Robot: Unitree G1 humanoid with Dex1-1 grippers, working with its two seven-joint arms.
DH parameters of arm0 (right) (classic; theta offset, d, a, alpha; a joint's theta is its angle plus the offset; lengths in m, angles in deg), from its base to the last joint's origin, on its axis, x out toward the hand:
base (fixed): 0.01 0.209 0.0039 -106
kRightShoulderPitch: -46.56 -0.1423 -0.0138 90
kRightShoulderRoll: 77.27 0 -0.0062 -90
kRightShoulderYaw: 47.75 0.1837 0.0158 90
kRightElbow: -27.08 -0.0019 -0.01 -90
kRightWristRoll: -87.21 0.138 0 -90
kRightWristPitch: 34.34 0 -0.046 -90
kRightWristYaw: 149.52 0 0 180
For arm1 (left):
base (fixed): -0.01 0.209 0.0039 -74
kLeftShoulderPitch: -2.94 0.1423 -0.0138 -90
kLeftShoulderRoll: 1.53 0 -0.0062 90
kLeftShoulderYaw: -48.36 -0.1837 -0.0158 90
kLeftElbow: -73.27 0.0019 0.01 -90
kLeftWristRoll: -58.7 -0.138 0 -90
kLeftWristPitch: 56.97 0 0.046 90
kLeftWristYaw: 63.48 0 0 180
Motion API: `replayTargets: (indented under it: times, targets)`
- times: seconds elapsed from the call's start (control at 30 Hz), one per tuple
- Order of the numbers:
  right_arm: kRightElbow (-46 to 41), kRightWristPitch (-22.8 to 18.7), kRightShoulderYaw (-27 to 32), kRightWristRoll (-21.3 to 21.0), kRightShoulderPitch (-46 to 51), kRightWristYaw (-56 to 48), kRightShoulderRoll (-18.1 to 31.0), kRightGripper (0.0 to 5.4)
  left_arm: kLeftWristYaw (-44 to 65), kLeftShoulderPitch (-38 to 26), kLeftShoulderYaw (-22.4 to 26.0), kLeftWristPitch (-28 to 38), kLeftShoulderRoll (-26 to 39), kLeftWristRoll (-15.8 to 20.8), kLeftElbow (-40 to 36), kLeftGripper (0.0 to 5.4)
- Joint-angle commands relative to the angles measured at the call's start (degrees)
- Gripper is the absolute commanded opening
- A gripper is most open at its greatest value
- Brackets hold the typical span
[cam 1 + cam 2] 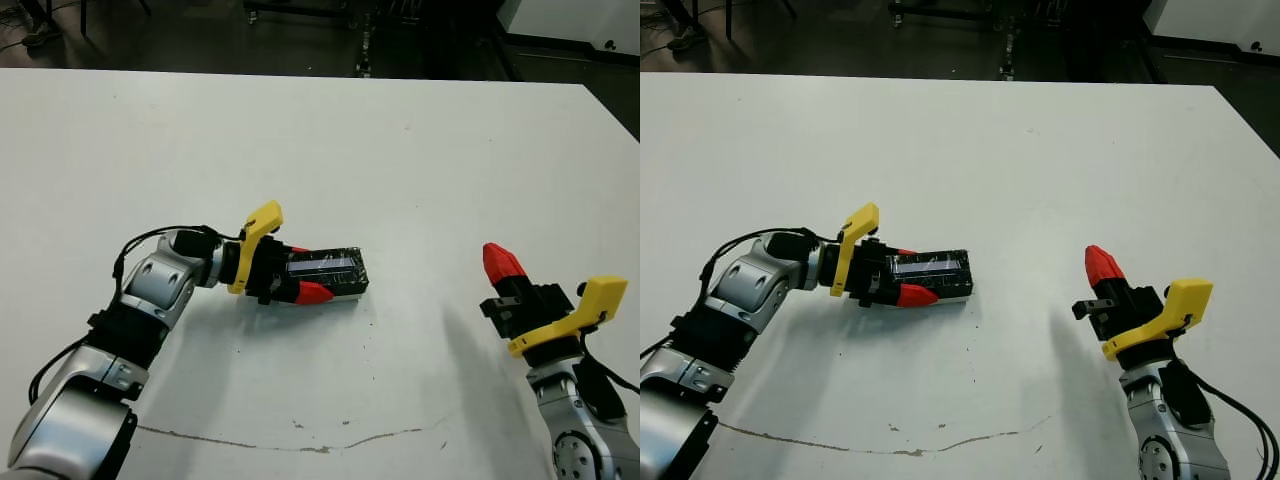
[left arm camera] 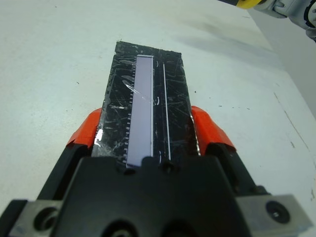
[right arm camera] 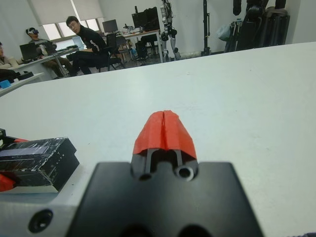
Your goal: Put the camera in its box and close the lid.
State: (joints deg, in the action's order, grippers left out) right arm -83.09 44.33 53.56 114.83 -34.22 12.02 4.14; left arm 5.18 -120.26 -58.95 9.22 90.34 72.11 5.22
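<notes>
Lid sat on box, looked closed | left end effector clamped its sides | right end effector pinched shut, empty | camera unseen

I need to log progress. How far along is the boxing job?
The glossy black lid already sits on the box, so the closing looks done; the camera isn't visible, presumably inside. The left gripper is shut on the lid's sides. The right gripper is shut, off to the side. Left: let go.
</notes>
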Motion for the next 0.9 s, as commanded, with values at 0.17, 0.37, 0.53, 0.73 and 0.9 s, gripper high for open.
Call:
replayTargets:
  times: [0.17,0.37,0.53,0.73,0.9]
  targets:
    - [0.36,0.20,0.35,-0.19,-0.05,-0.20,0.96,0.00,-6.01,7.22,-0.15,-5.04,2.82,-2.37,1.09,3.15]
    - [0.17,0.06,0.30,-0.03,-0.18,-0.16,0.87,0.00,-9.02,8.24,-3.43,4.98,4.83,-8.10,-2.60,3.99]
    - [-0.15,0.13,0.25,-0.51,-0.08,0.15,0.95,0.00,-7.61,6.79,-5.16,8.23,5.41,-9.36,-0.91,4.63]
    - [-0.08,0.11,0.19,-0.54,-0.23,-0.06,1.06,0.00,-6.42,5.93,-5.52,8.07,5.47,-8.63,0.44,5.39]
    - [-0.29,-0.28,0.21,-0.36,-0.16,0.23,0.95,0.00,-5.80,5.33,-5.58,8.00,5.55,-8.57,1.27,5.39]
